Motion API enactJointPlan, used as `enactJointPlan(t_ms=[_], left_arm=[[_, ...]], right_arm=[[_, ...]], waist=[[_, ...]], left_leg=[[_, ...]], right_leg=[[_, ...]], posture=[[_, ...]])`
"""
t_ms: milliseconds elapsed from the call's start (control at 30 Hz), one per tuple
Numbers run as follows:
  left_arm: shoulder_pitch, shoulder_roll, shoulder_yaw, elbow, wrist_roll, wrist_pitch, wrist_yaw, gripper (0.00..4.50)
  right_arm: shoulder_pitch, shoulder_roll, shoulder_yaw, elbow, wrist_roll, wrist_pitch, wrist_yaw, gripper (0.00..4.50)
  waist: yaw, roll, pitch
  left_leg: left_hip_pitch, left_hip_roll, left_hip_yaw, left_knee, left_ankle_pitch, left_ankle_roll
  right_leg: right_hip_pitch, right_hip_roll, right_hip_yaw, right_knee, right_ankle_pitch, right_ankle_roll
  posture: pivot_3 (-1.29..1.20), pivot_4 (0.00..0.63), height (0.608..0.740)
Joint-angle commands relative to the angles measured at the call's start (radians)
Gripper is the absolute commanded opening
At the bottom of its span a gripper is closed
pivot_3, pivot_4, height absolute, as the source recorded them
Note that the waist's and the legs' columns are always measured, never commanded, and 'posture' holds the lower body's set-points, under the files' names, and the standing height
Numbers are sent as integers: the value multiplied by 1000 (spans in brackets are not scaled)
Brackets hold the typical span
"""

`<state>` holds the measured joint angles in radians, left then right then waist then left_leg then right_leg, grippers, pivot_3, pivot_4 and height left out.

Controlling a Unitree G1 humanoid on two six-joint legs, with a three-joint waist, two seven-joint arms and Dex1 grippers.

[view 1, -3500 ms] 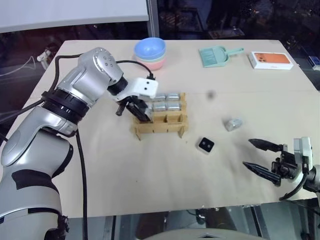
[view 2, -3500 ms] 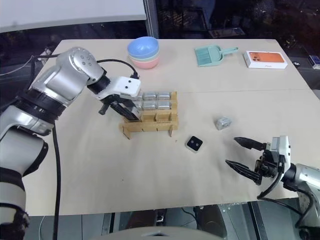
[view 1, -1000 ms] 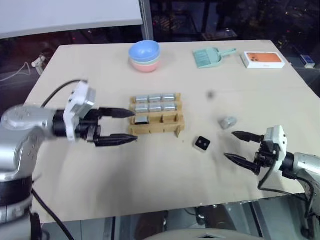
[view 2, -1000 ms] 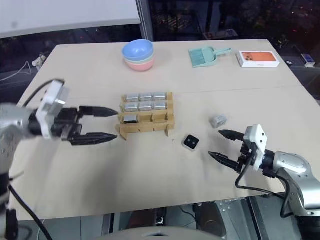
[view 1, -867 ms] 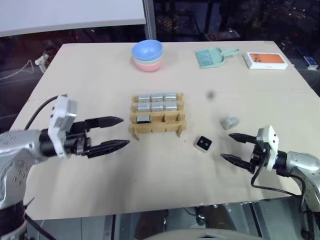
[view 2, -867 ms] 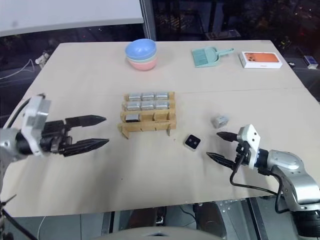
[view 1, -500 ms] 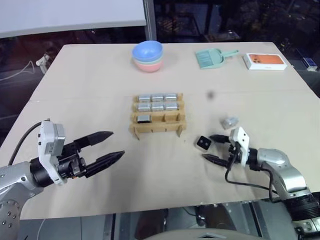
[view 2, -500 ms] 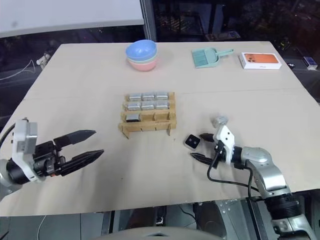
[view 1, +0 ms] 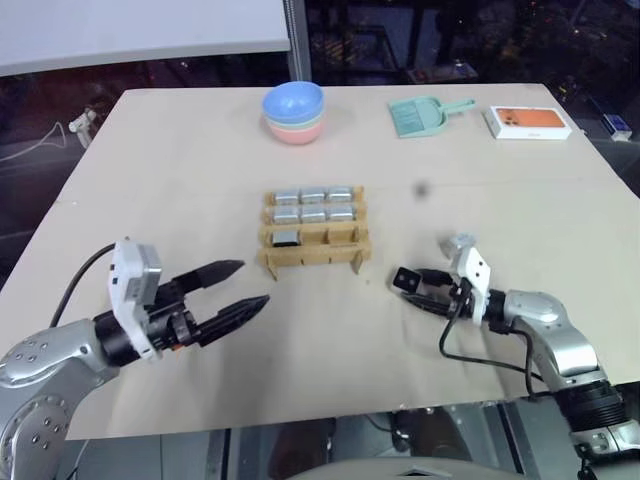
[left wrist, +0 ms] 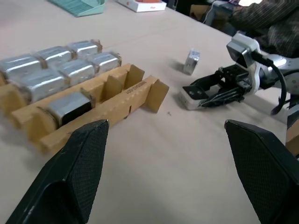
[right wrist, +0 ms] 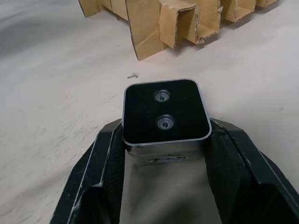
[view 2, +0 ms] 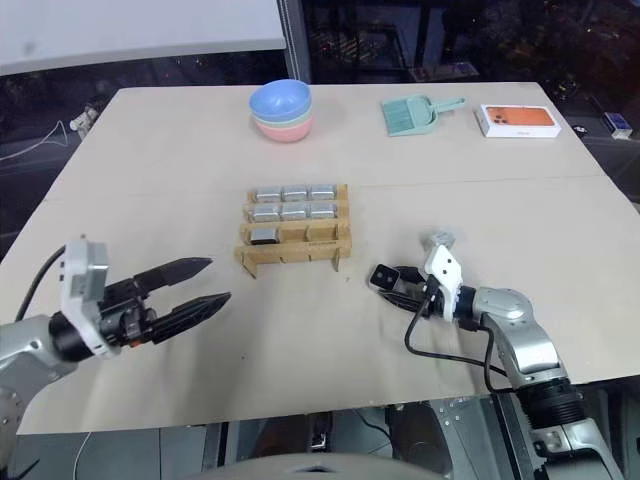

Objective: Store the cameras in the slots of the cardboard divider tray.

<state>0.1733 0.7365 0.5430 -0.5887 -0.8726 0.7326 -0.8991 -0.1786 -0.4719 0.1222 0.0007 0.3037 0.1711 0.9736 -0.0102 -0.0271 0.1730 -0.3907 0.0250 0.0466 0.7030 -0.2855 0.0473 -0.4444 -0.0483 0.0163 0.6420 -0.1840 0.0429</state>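
Observation:
The cardboard divider tray (view 1: 316, 256) stands mid-table with several silver-sided cameras (view 1: 314, 205) in its two far rows and one more (view 1: 286, 238) in the left slot of the third row. A loose camera (right wrist: 164, 112), black face up, lies on the table to the tray's right. My right gripper (view 1: 405, 286) is shut on it, one finger (right wrist: 103, 154) pressed against each side. My left gripper (view 1: 252, 283) hovers open and empty near the table's front left, apart from the tray.
Another silver-sided camera lies just behind my right gripper. At the far edge are stacked bowls (view 1: 295, 108), a green dustpan (view 1: 428, 114) and a white box with an orange top (view 1: 527, 121). A person's sleeve (left wrist: 261, 18) is visible beyond the table.
My right gripper has slid left to the loose camera and closed on its sides. My left arm has drawn back from the tray to the front left, fingers now open.

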Motion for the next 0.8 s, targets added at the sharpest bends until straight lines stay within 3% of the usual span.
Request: enactJointPlan(t_ms=[33,133,433,800], left_arm=[[-94,-15,-76,33,-82,80,98,4105],[-161,24,-156,79,-136,189,105,4105],[-445,-5,-350,227,-208,336,108,4105],[-503,-8,-395,273,-233,403,83,4105]], right_arm=[[-11,-17,3,-24,-58,-173,22,1896],[-41,-46,31,-12,-157,-403,38,1896],[-234,-18,154,-17,-388,-714,-36,1896],[-280,20,217,-43,-457,-787,-121,1896]], waist=[[0,0,0],[-5,0,0],[-3,0,1],[-4,0,1]], left_leg=[[0,0,0,0,0,0],[0,0,1,0,0,0],[-1,-1,0,-1,0,0],[-3,-1,-1,-1,0,-1]], right_leg=[[0,0,0,0,0,0],[0,0,1,0,0,0],[-1,1,0,0,2,-2],[-3,0,1,-1,2,-3]], posture=[[0,150,740],[0,150,740],[0,150,740],[0,150,740]])
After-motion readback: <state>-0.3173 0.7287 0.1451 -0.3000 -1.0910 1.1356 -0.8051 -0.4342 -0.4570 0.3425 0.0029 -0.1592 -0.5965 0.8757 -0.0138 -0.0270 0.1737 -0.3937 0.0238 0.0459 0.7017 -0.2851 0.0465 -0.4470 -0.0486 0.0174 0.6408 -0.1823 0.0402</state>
